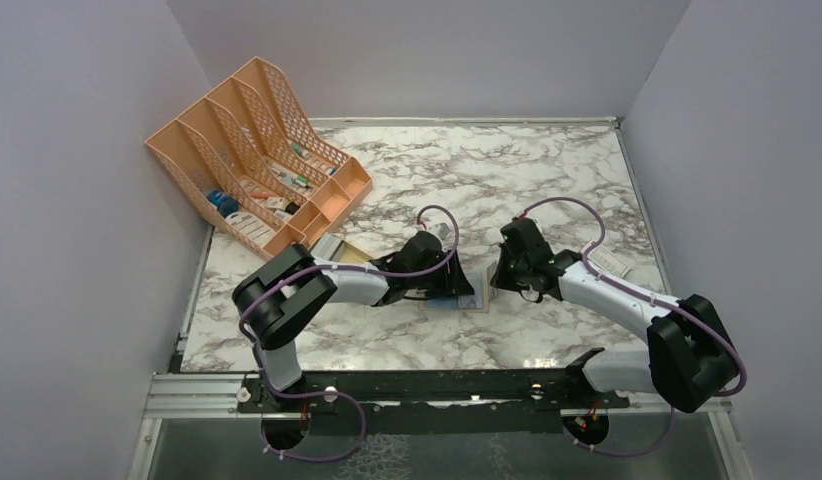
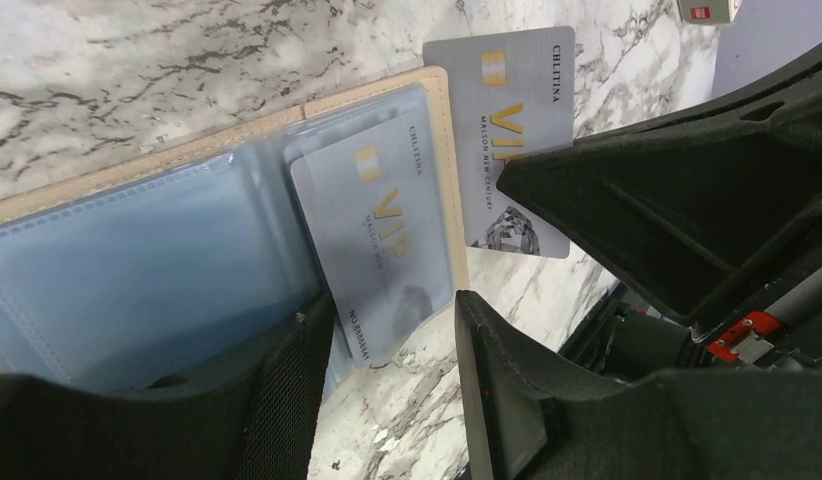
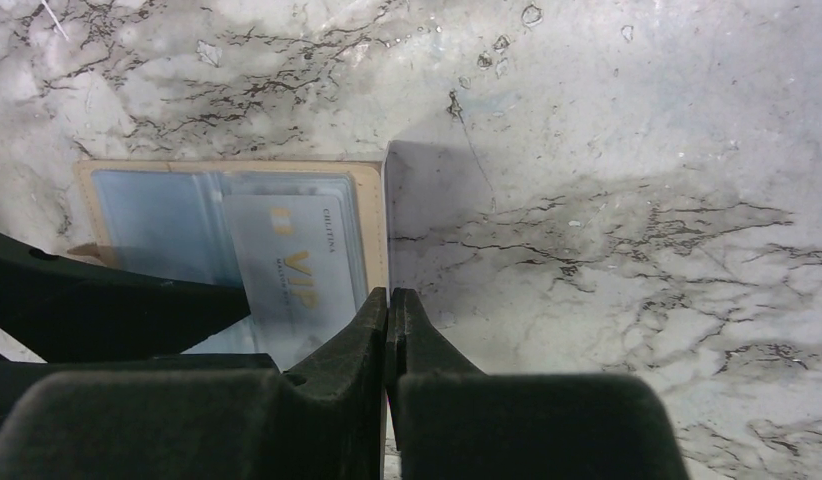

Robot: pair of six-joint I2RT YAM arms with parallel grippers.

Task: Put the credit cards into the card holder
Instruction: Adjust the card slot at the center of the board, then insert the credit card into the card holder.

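Observation:
The tan card holder [image 2: 442,120] lies open on the marble, its blue-grey pockets up; it also shows in the right wrist view [image 3: 137,170] and the top view [image 1: 479,300]. One pale grey VIP credit card [image 2: 377,230] sits partly in a pocket, its lower end sticking out. My left gripper [image 2: 387,400] is open, its left finger [image 2: 277,390] over the holder's pockets. My right gripper [image 3: 389,295] is shut on a second credit card [image 2: 512,130], held on edge beside the holder's right border and seen edge-on in the right wrist view [image 3: 386,200].
A large orange mesh file rack [image 1: 257,150] with small items stands at the back left. A white box with a red mark [image 1: 609,262] lies behind the right arm. Both arms meet at the table's middle; walls enclose three sides.

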